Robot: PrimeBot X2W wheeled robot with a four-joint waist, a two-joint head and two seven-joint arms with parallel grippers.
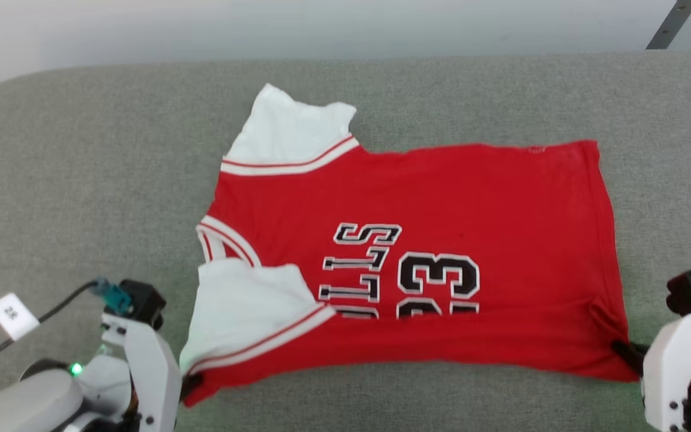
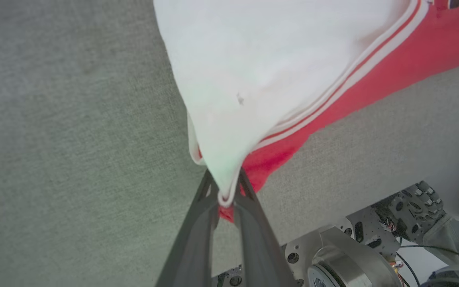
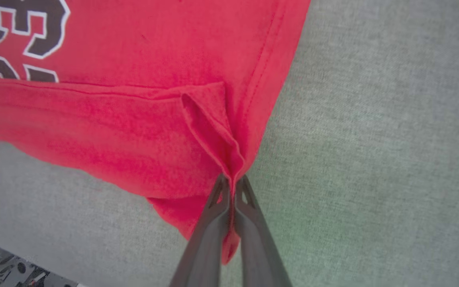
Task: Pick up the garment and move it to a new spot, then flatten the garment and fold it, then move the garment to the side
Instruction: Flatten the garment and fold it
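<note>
I have the garment point(image 1: 417, 240) spread across the grey cushion point(image 1: 81, 180) in front of me, with its white panels toward my left and its plain red hem toward my right. The black lettering and the number lie sideways across the middle. A red band along the near side lies over the lower part of the number and cuts it off. My left gripper point(image 2: 224, 187) is pinched down on the near left corner, with white cloth and a tongue of red bunched between its fingers. My right gripper point(image 3: 232, 181) is closed tight on the near right corner, where the red fabric gathers into a sharp pleat that runs into the fingers. The corners sag a little below each pinch in the wrist views. From the head camera I cannot say whether the near edge between them rests on the cushion or hangs just clear. A white tag point(image 1: 13, 315) on a dark cable sits beside my left arm.
</note>
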